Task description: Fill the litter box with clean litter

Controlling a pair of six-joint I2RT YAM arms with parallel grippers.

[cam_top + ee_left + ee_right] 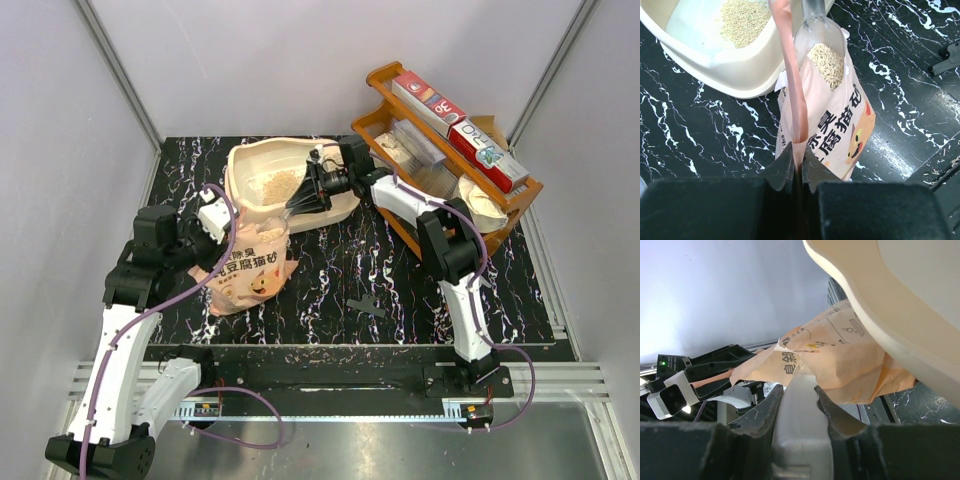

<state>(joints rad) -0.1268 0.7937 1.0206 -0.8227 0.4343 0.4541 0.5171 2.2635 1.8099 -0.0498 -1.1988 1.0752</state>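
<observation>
The left gripper [799, 155] is pressed together on the rim of a pink-orange printed plastic bag [840, 125] that reads "豆腐猫砂" beside a cartoon cat. A translucent plastic scoop [822, 30] in the bag's mouth holds pale tan granular clean litter [826, 62]. The right gripper [799, 390] clamps the scoop's grey handle. Just beyond the bag, the cream-beige plastic litter box [735, 75] holds a loose pile of the same granules. Farthest back, a brown wooden rack [375, 75] carries red-and-white cartons [430, 100], their lettering unreadable.

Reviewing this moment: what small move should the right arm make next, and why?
Probably lift the scoop in the right gripper clear of the bag and swing it over the litter box. The scoop is loaded with litter, and the left gripper pinches the bag's edge.
</observation>
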